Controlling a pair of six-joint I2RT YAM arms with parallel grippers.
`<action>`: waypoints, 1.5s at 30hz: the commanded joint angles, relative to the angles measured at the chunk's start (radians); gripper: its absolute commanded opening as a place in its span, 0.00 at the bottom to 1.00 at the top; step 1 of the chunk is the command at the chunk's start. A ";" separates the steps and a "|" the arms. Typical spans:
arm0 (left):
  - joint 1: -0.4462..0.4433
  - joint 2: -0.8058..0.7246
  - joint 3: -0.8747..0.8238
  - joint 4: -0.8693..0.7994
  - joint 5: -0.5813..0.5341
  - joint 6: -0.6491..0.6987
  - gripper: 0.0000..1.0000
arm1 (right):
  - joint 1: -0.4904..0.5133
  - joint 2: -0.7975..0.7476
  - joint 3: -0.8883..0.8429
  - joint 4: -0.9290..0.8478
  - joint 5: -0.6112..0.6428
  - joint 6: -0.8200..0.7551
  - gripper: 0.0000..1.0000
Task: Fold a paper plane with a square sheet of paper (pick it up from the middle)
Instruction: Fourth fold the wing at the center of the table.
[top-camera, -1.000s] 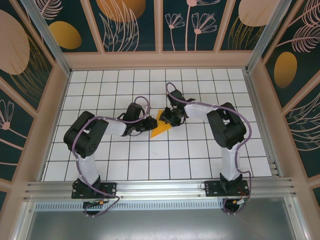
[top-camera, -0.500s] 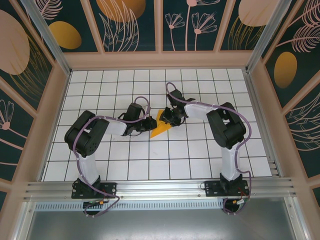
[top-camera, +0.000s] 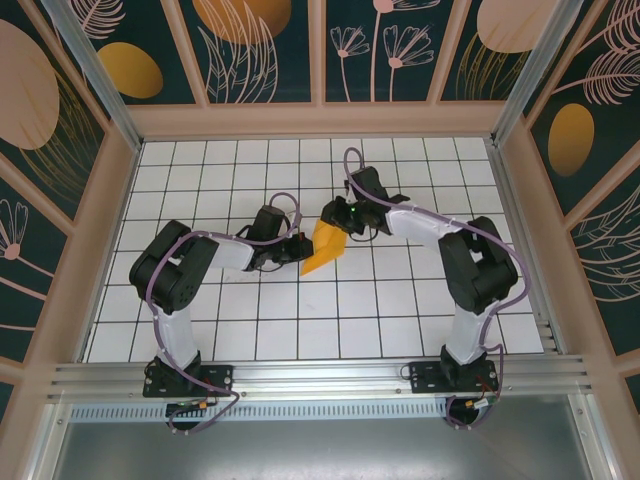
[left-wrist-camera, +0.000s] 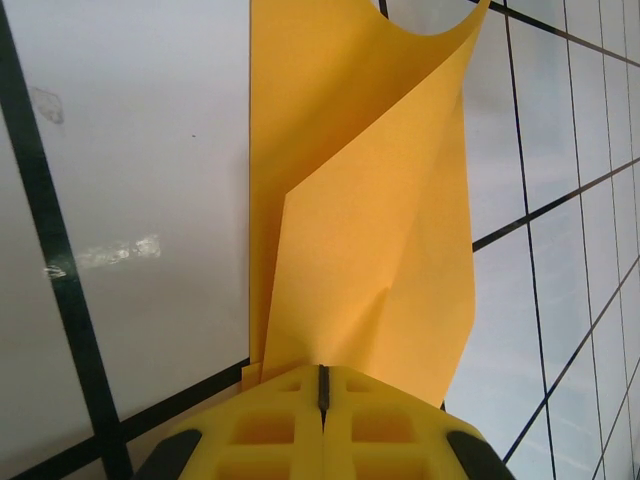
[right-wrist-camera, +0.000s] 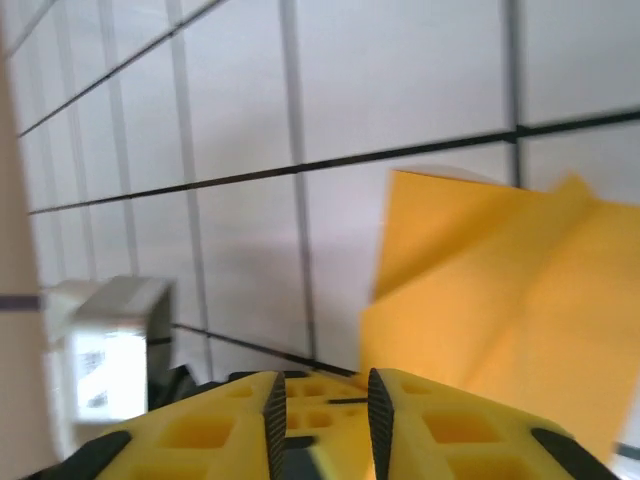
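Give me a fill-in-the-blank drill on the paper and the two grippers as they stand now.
1. The left gripper is ______ on the folded paper.
2. The right gripper has ______ between its slightly parted fingers.
3. The floor is white with black ______ lines.
Missing words: shut; nothing; grid.

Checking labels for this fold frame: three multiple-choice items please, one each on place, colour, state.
1. Where is the sheet of paper? A) middle of the table B) against the back wall C) beside the arm bases
2. Its colour? A) white B) orange-yellow C) blue
3. Jaws of the left gripper? A) wide open B) shut on the paper C) shut on nothing
Key: 1 A, it sits at the central grid cells; 2 B, plain in both wrist views; 3 B, the left wrist view shows them closed on its edge.
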 joint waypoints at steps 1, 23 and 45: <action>0.000 0.050 -0.004 -0.115 -0.033 0.030 0.03 | 0.003 0.038 -0.049 0.094 -0.104 -0.037 0.18; 0.000 0.063 0.012 -0.169 -0.052 0.050 0.00 | -0.027 0.196 -0.097 0.089 -0.134 -0.154 0.00; 0.001 0.095 0.030 -0.244 -0.070 0.101 0.00 | -0.050 0.236 -0.027 0.130 -0.189 -0.205 0.01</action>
